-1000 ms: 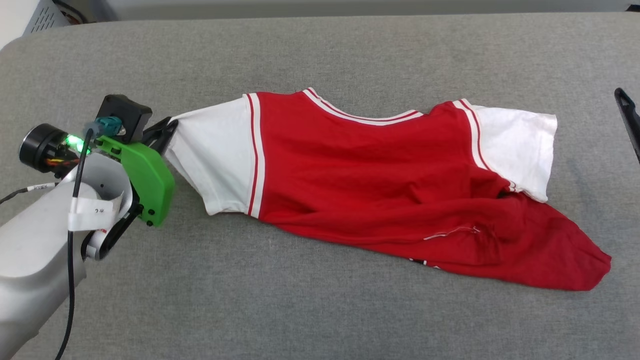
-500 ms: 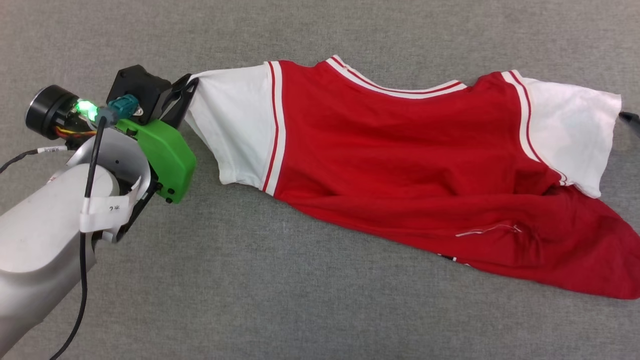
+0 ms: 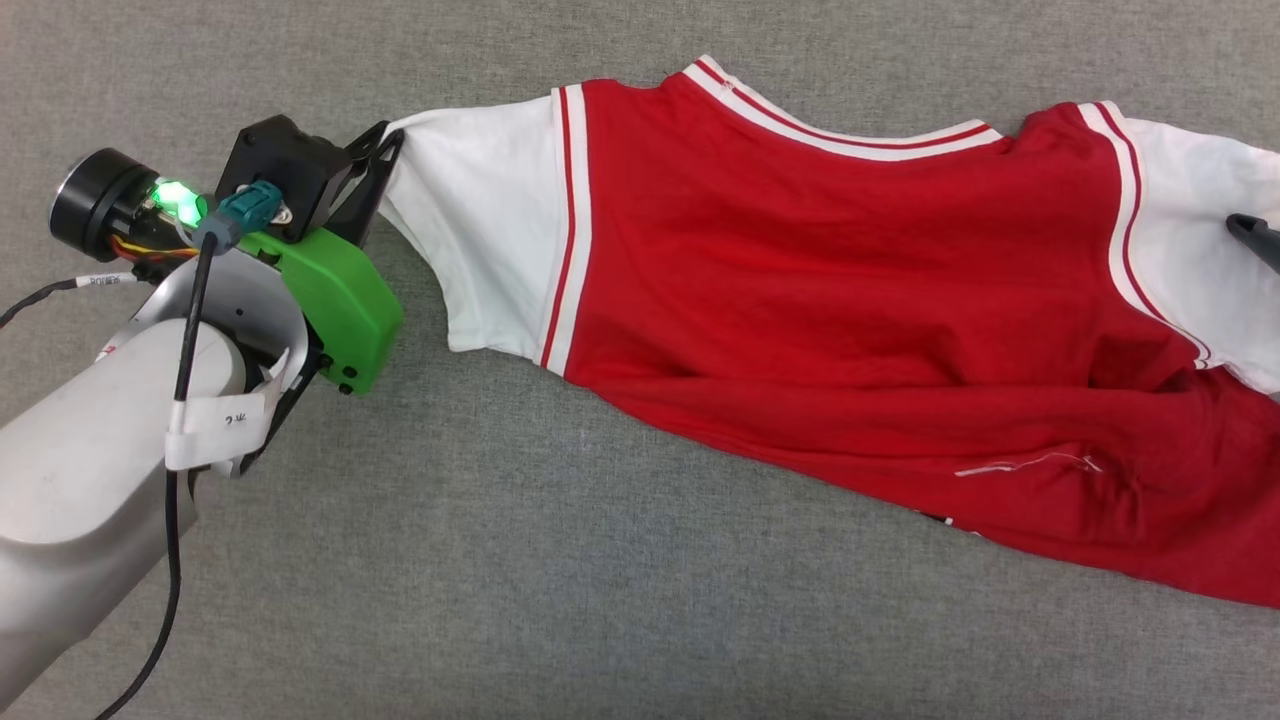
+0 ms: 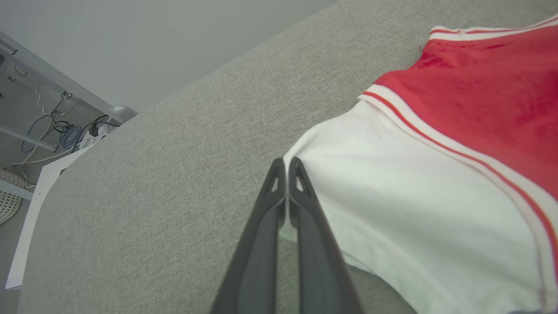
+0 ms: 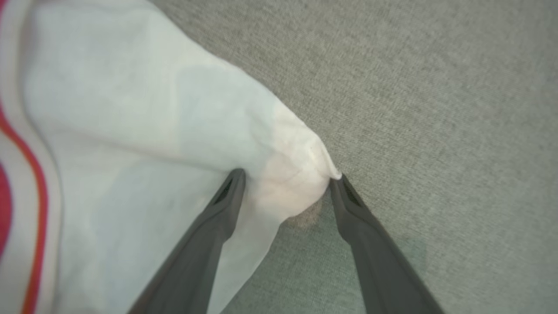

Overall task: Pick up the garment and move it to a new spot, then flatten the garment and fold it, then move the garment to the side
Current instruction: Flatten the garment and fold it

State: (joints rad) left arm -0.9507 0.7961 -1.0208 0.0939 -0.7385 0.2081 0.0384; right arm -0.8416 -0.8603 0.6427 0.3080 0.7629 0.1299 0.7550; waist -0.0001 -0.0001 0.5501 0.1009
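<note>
Evidently the left hand [image 4: 285, 163] is clamped on the cuff corner of one white sleeve of the garment [image 3: 820, 300], anchoring that end. The right hand [image 5: 290, 176] stands with its fingers apart astride the opposite sleeve's corner, probably so both ends can be drawn taut for flattening. Lying across the grey bench [image 3: 600, 600], the garment is red, thin and rumpled toward its hem, with striped trim at collar and shoulder seams.

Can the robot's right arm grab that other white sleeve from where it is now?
Probably yes. The right gripper is open, and the white sleeve corner of the garment sits between its fingers. Nothing is in the way, so closing should catch the cloth.
</note>
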